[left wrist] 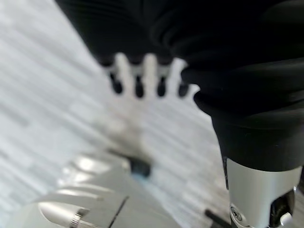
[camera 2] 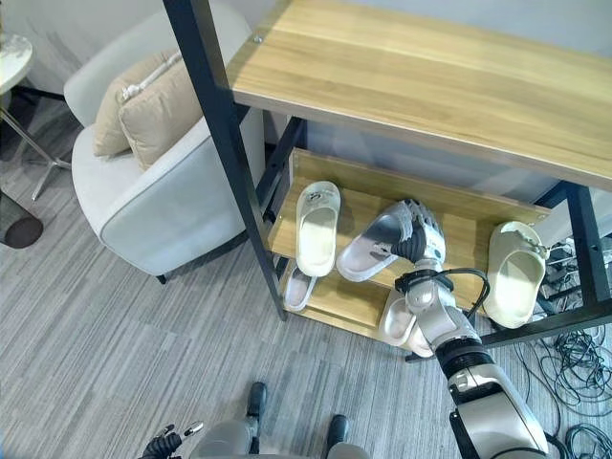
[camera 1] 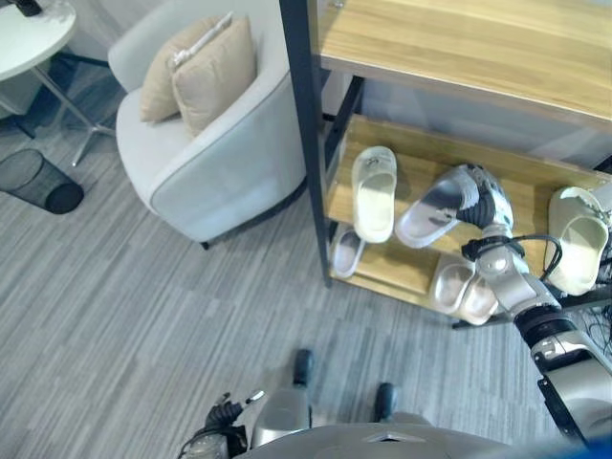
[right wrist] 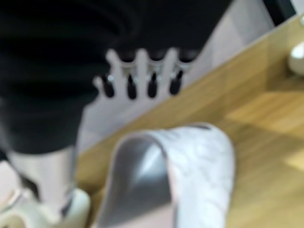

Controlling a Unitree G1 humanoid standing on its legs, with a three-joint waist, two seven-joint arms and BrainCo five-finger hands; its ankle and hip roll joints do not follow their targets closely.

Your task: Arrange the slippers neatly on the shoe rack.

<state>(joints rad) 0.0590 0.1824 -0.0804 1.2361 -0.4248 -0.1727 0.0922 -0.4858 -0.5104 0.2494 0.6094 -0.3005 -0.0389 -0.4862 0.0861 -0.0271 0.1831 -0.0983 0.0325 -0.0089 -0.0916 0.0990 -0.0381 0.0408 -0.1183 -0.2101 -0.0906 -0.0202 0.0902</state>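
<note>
Right eye view: the right hand [camera 2: 418, 239] is open by 1 grey slipper [camera 2: 375, 244] on the shoe rack [camera 2: 449, 215]'s middle shelf; if later released tilted, it could slide off.

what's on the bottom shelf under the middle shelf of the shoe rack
On the bottom shelf one slipper pokes out at the left and a pair sits further right. Their back parts, and anything deeper in, are covered by the middle shelf.
</note>
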